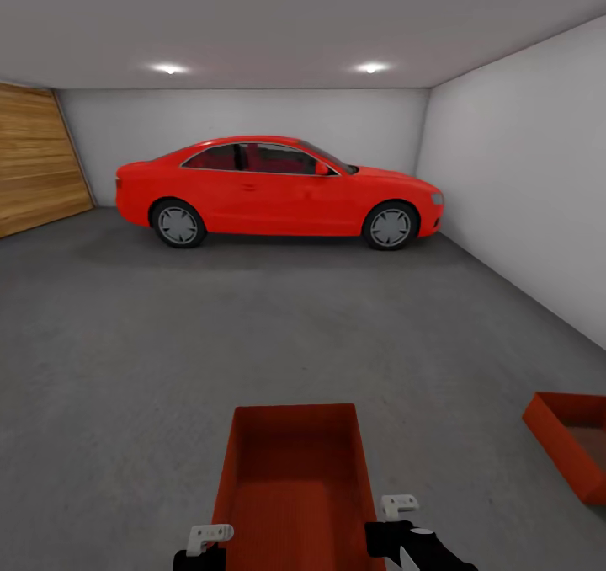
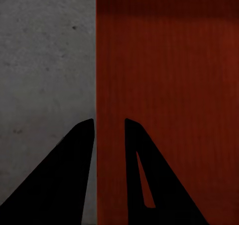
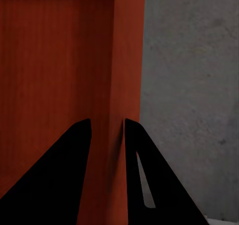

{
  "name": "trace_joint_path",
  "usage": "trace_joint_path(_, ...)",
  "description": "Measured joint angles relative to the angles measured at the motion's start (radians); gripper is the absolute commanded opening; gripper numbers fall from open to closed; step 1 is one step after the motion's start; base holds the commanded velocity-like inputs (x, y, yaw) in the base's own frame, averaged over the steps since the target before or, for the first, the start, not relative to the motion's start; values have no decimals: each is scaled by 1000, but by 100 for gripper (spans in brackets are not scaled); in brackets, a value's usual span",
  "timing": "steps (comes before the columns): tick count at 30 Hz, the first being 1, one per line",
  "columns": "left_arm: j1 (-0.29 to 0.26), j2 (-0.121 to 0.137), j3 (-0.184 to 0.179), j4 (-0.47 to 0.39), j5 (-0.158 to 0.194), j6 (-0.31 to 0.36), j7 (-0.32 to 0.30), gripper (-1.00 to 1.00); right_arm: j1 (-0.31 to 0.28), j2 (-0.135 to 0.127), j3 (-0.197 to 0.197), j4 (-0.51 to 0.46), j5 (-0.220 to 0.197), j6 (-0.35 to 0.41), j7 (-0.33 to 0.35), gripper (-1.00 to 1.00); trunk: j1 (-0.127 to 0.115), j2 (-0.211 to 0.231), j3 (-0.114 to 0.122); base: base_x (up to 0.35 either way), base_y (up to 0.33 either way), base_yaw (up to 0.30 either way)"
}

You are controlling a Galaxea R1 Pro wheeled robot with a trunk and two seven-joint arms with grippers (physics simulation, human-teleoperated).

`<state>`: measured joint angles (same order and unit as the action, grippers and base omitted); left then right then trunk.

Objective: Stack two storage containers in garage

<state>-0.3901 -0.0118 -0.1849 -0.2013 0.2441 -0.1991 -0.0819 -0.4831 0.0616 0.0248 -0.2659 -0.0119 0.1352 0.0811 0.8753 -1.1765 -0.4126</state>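
In the garage, an orange-red bin (image 1: 295, 478) sits low and centred in front of the robot in the head view, its long axis pointing toward a red car (image 1: 278, 192) parked sideways against the pale back wall (image 1: 252, 116). The left gripper (image 2: 109, 135) straddles the bin's left wall, one dark finger on the outside over the grey concrete floor (image 2: 45, 60), the other inside over the ribbed bottom, both pressed close to the thin wall, so it is clamped on it. The right gripper (image 3: 107, 135) grips the opposite wall in the same way, one finger inside the bin and one outside, tight against the wall. In the head view both grippers show at the bin's near end, left (image 1: 206, 541) and right (image 1: 396, 512). A second bin (image 1: 572, 445) of the same kind rests on the floor well apart to the right, cut off by the edge. A wooden panel (image 1: 38, 162) stands at the far left
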Motion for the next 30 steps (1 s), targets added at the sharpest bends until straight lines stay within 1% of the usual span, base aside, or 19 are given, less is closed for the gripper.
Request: trace_joint_path(30, 0, 0, 0, 0, 0, 0, 0, -100, 0, 0, 0, 0, -1, 0, 0, -100, 0, 0, 0, 173, 20, 0)
